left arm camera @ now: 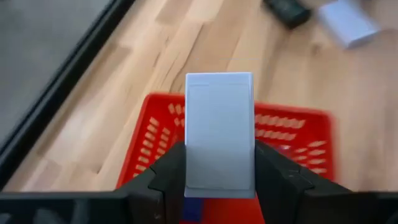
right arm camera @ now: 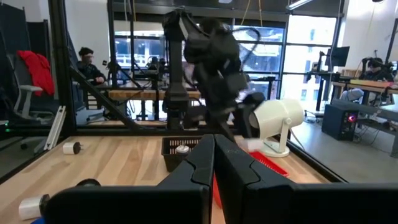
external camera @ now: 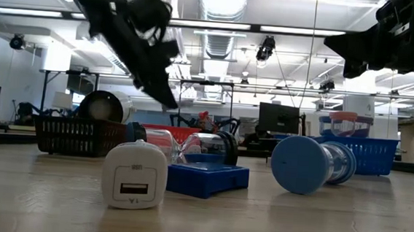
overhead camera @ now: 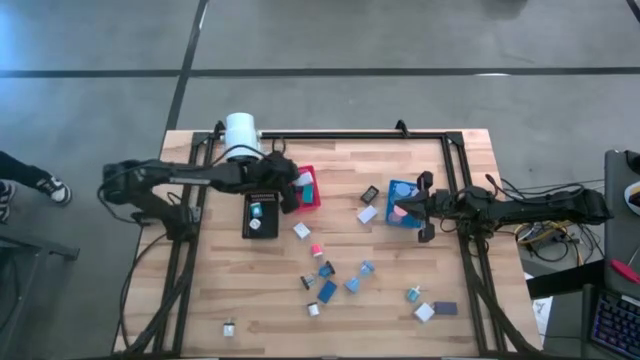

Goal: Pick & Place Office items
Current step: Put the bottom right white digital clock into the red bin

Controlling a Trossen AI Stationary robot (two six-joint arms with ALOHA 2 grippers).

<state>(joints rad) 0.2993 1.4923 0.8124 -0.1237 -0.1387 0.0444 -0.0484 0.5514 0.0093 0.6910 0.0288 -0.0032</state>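
A white rectangular block (left arm camera: 219,124), one of the office items, sits between the fingers of my left gripper (left arm camera: 219,155), which hangs over the red slotted bin (left arm camera: 155,134) at the table's far left (overhead camera: 298,188). My right gripper (right arm camera: 214,158) is shut and empty, held above the blue bin (overhead camera: 403,190) right of centre. Several small office items lie loose on the wood, among them a white piece (overhead camera: 301,231), a pink one (overhead camera: 316,249) and a blue block (overhead camera: 327,290). My left gripper pinches the white block by its two long sides (left arm camera: 189,155) between its two fingers. The fingers slant downward from the table's left side and lie along the block, whose far end sticks out past the fingertips. The block is lifted clear, above the red bin.
A black bin (overhead camera: 260,213) stands beside the red one, on its near left. A big white cylinder (overhead camera: 240,130) stands at the far left corner. A black frame (overhead camera: 455,160) rims the table. A white plug-like piece (external camera: 135,175) and a blue spool (external camera: 306,163) lie near the front.
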